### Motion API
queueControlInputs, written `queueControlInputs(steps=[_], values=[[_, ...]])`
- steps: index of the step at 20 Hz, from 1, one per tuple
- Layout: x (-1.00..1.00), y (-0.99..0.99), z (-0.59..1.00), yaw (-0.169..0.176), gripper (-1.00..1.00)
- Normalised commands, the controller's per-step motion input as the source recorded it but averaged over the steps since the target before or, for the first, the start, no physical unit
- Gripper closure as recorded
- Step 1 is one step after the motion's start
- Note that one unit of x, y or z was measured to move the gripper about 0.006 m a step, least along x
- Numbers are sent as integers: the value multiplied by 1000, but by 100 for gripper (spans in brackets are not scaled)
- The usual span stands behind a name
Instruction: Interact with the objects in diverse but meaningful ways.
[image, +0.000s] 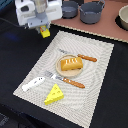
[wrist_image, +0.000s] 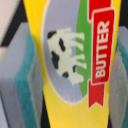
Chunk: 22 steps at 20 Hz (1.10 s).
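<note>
My gripper (image: 44, 31) hangs above the black cloth, left of the far left corner of the striped placemat (image: 95, 70), shut on a small yellow butter packet (image: 45, 33). In the wrist view the packet (wrist_image: 75, 60) fills the frame between my teal-padded fingers (wrist_image: 25, 75); it shows a cow and a red "BUTTER" banner. The orange-brown scored bread loaf (image: 71, 63) lies on a small plate (image: 73, 71) mid-mat. The yellow holed cheese wedge (image: 54, 94) lies at the mat's near edge. The white fish-like piece (image: 32, 83) lies on the mat's left edge.
An orange-handled knife (image: 86, 58) lies behind the plate, and an orange-handled fork (image: 71, 82) in front of it. Two dark grey pots (image: 92, 12) (image: 69, 8) stand on the wooden surface at the back. A bowl (image: 123, 18) is at the exterior view's right edge.
</note>
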Motion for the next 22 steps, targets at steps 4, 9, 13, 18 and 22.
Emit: queueControlInputs(steps=[4,9,13,18,22], values=[[1000,226,415,0,100],[1000,168,336,0,100],[1000,139,315,0,100],[1000,136,282,0,100],[1000,126,231,0,100]])
